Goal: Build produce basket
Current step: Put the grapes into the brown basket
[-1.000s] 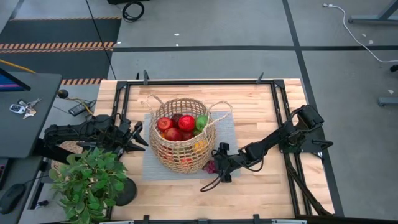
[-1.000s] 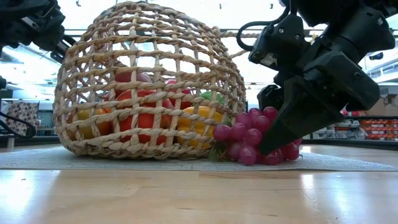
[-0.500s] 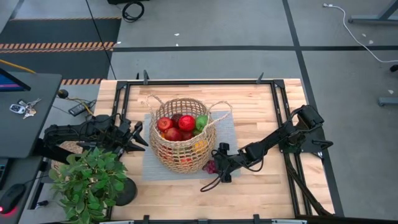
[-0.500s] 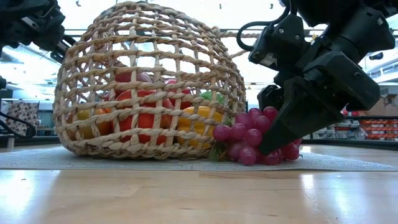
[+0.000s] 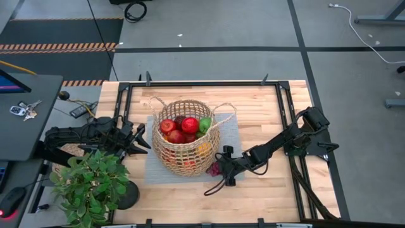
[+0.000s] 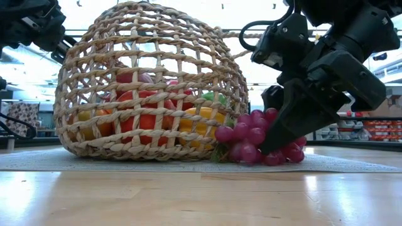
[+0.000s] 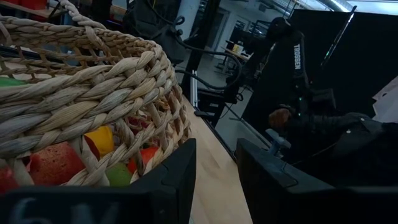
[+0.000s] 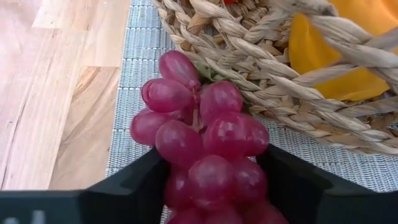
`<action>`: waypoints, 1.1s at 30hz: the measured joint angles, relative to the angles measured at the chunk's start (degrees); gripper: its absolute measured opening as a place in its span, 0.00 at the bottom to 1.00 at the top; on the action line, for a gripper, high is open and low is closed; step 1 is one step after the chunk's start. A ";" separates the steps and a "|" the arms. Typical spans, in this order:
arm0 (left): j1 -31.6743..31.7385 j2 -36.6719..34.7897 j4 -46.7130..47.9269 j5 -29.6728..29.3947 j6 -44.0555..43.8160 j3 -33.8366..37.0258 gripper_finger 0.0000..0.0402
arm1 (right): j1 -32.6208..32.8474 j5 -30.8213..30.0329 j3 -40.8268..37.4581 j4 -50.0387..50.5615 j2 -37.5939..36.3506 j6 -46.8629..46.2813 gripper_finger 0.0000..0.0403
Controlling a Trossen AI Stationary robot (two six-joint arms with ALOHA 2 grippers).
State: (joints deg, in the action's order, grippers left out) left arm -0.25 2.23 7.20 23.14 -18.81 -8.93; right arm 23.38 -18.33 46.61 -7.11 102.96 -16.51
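the one change from a moment ago is at the right gripper (image 6: 276, 145): its two dark fingers have drawn in on the purple grapes (image 6: 251, 143) and now press against both sides of the bunch, where before they stood wide around it. from the right wrist camera the grapes (image 8: 202, 149) sit squeezed between the two fingers (image 8: 134, 183), so the claw is partly closed with the bunch in its hold. the grapes have not left the ground; they lie on the grey woven mat (image 5: 231, 130), right up against the foot of the basket (image 5: 185, 142), on the side nearest the right arm. a couple of the lower grapes look nudged a touch compared with the earlier low view, nothing more.

the basket itself has not budged. it stands on the mat, tan wicker with its two thin loop handles, and it is already well filled: red apples (image 5: 189, 125) heaped at the top, a green pear (image 5: 205, 124) at the rim on the grapes' side, and through the weave in the low view an orange (image 6: 147, 120) and a yellow pepper (image 6: 200, 122).

the left gripper (image 5: 140, 140) waits on the other side of the basket, just beside its wall, same place as before. its fingers (image 7: 177, 180) are held close together with a narrow gap between them and nothing in it. a potted green plant (image 5: 88, 183) stands near that arm, well clear of the basket.
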 joint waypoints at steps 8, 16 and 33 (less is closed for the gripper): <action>0.02 0.02 -0.02 0.01 -0.01 0.00 0.30 | -0.04 -0.07 -0.02 4.05 -4.50 0.00 0.43; 0.01 0.00 -0.02 0.02 -0.03 0.00 0.30 | 0.00 -1.94 -0.02 6.96 -10.28 -0.31 0.40; 0.02 0.00 -0.02 0.01 0.00 0.00 0.30 | 3.92 -4.76 -0.02 4.95 -25.47 0.95 0.40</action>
State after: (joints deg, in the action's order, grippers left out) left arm -0.23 2.23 7.18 23.14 -18.81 -8.93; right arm 27.30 -23.09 46.59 -2.16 77.48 -15.56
